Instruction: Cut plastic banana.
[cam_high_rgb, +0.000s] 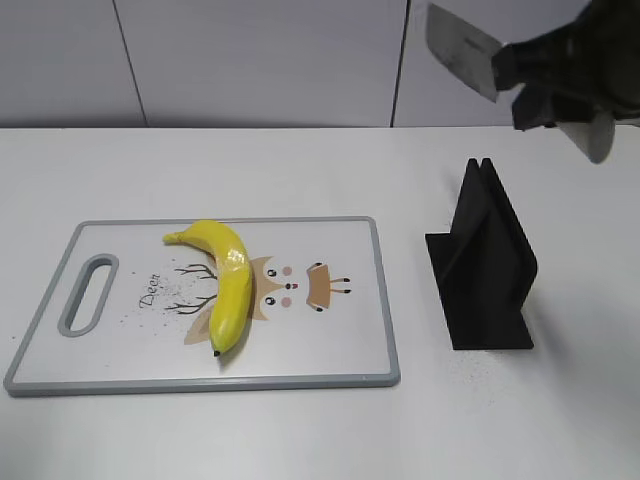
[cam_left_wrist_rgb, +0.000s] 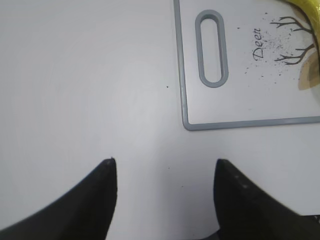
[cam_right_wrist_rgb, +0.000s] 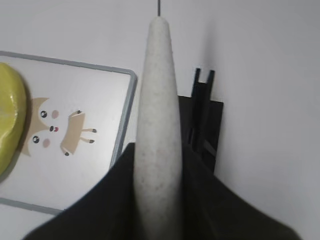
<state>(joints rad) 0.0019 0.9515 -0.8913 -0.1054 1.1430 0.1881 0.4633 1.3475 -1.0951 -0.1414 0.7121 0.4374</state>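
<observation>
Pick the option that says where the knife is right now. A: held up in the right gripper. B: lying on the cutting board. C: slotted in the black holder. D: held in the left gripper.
A: the right gripper is shut on the knife, raised above the empty black knife holder, away from the plastic banana on the cutting board.

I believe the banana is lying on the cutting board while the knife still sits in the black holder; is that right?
Not quite. The banana does lie on the cutting board, but the knife is not in the black holder: the exterior view shows it raised above the holder, clamped in the right gripper.
</observation>
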